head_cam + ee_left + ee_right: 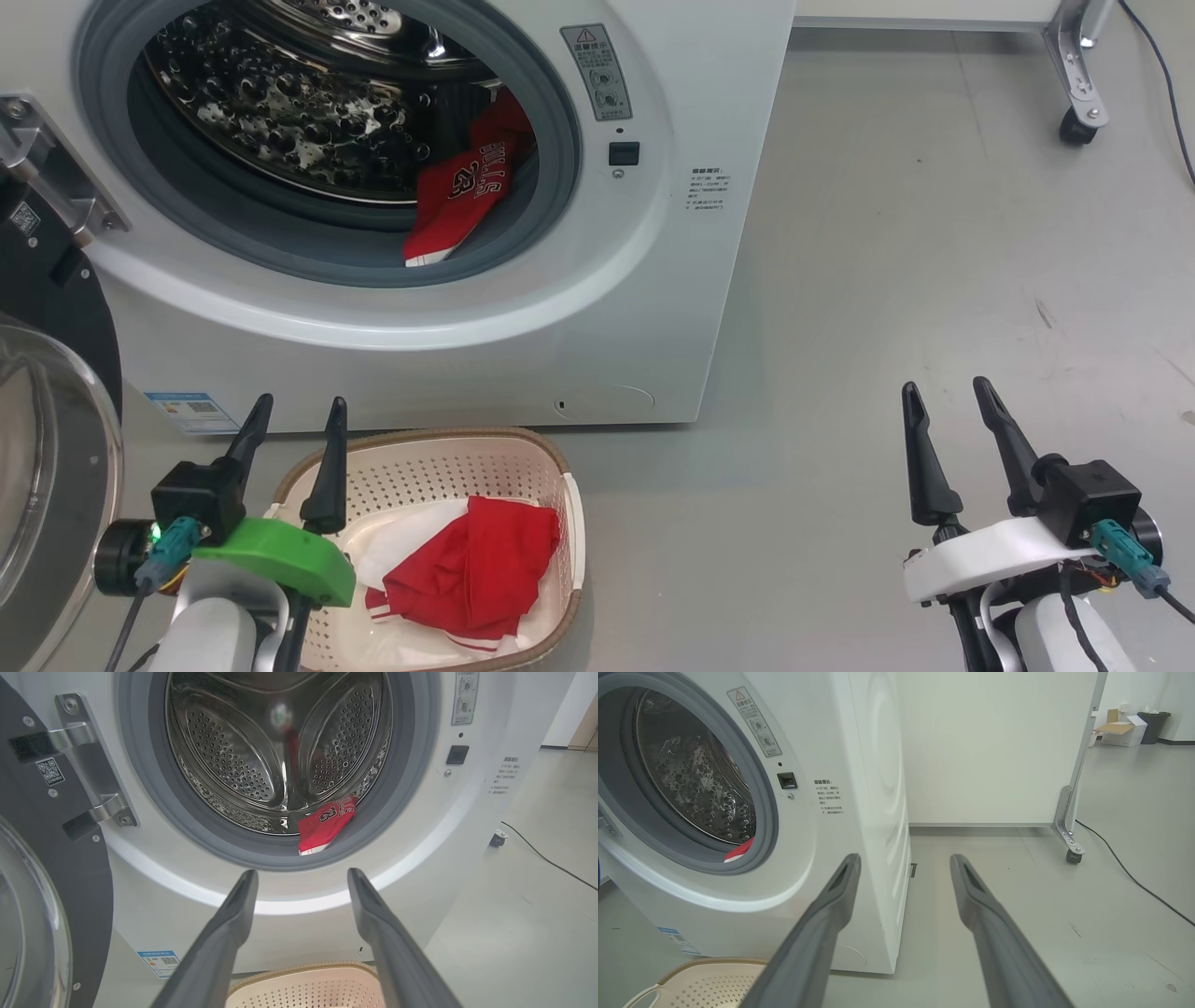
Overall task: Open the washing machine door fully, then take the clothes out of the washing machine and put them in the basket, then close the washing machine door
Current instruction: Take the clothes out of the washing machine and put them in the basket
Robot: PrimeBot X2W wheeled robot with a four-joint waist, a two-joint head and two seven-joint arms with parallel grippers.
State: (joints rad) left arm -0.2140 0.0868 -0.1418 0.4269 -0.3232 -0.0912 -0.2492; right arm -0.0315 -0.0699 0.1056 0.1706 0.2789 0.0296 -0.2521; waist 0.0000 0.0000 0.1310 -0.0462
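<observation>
The white washing machine (709, 233) (444, 826) (859, 812) fills the upper left, its mouth uncovered. Its black door (47, 308) (51, 868) is swung open to the left. One of the red clothes (462, 191) (324, 823) (740, 851) lies at the drum's lower right, against the grey rubber ring. Another red garment (476, 574) lies in the cream basket (551, 457) (303, 980) (700, 980) on the floor before the machine. My left gripper (297, 407) (302, 875) hangs open and empty above the basket's left rim. Far right, above bare floor, my right gripper (945, 390) (905, 858) is open and empty.
Grey floor (934, 280) spreads to the machine's right. A white panel on a castor wheel (1078, 126) (1073, 856) stands behind, with a black cable (1167, 84) (1134, 882) running across the floor. Cardboard boxes and a dark bin (1134, 725) sit far back.
</observation>
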